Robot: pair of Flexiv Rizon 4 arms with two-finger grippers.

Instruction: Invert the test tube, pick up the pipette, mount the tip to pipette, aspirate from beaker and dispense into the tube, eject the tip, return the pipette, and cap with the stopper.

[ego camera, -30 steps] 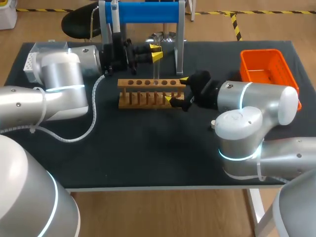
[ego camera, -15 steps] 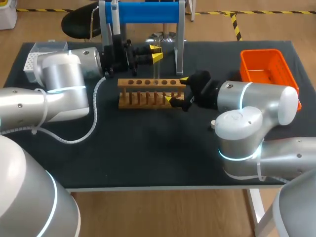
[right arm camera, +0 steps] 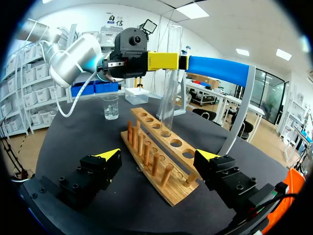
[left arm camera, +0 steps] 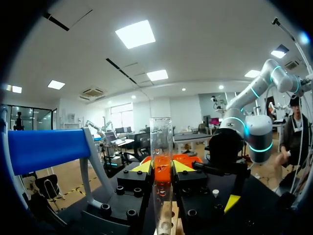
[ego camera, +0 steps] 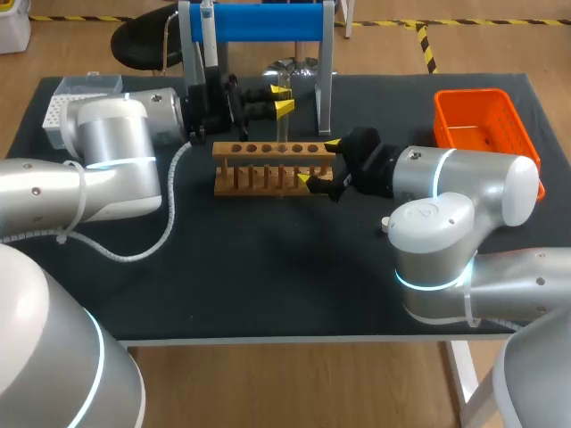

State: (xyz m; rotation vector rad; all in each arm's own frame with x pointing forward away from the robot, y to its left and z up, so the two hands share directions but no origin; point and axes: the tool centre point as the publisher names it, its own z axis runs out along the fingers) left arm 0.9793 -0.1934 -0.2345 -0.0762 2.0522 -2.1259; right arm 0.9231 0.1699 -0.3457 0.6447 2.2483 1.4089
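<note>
Glass needs a sure hold, so the left claw (left arm camera: 162, 169) pinches the test tube (left arm camera: 161, 142) from both sides, partway up. The tube stands straight up with its open mouth on top. In the right wrist view its round bottom is at a hole near the middle of the wooden rack (right arm camera: 161, 156), but how deep it sits cannot be told. Held upright like this, it should slide down without bumping the wood. The right claw (right arm camera: 159, 155) is spread wide, with one finger on each side of the rack's near end and no squeeze on it. It seems set there to stop the rack sliding. The beaker (right arm camera: 111, 107) stands on the worktop (ego camera: 268, 259) past the rack's far end. The pipette (ego camera: 207, 27) hangs on the blue stand (ego camera: 263, 20) behind, so the pipette steps are likely next.
</note>
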